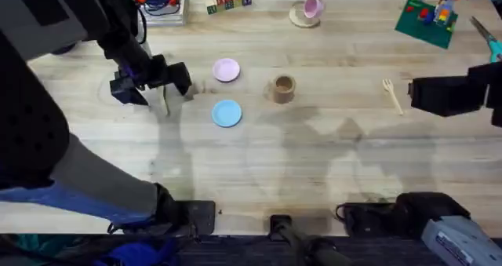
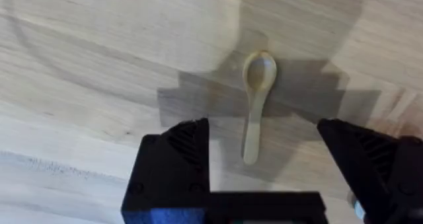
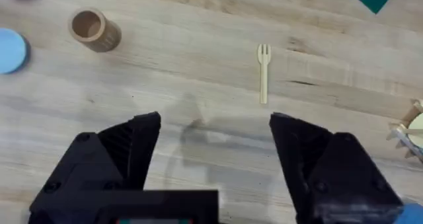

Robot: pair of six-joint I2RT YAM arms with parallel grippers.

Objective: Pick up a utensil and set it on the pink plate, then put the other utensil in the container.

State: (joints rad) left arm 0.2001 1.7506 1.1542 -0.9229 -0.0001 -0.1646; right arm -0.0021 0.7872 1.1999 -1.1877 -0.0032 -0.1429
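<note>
Two arms of mine are working over the pale wooden table [image 1: 314,164], and I am taking the wooden cup [image 1: 283,88] near its middle as my landmark. My left arm is reaching out well to the left of the cup, and my left gripper [image 2: 261,141] is hanging just above the tabletop with its black fingers [image 2: 188,148] spread wide and gripping nothing. The wooden spoon [image 2: 255,100] is lying flat on the table between those fingers, touching neither one, its oval bowl pointing away from the wrist and its thin handle pointing back toward it. My right gripper [image 3: 215,135] is hovering well to the right of the cup, likewise spread wide and carrying nothing. The wooden fork [image 1: 391,96] is lying flat on the table between the cup and my right gripper, nearer the gripper and clear of its fingers, with its prongs pointing toward the far edge. The pink plate [image 1: 226,70] is sitting to the left of the cup and a little farther back, bare on top. The light-blue plate [image 1: 227,113] is sitting to the left of the cup and a little nearer to my bases, just in front of the pink plate. The cup is standing upright with its mouth open and nothing showing inside.
</note>
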